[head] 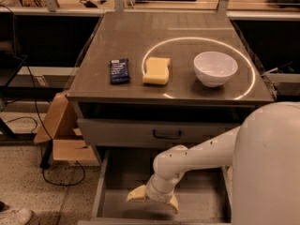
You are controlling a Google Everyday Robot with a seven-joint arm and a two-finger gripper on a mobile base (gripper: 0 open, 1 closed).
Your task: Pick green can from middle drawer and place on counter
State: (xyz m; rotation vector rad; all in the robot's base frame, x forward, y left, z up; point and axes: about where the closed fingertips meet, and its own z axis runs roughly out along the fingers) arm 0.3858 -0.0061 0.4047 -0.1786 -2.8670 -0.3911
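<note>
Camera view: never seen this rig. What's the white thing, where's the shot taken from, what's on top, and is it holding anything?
The big white shape at the lower right is the robot's body, and the white jointed limb coming off it is its right arm. There is a single picture. It looks down from above, past the robot's body; where the camera is mounted is not known.

The arm ends in a yellowish two-finger pincer, which hangs low inside the open middle drawer. Its fingers are spread, with nothing visible between them.

Above it is a closed drawer front, and above that the counter. On the counter sit a dark blue packet, a yellow sponge and a white bowl.
</note>
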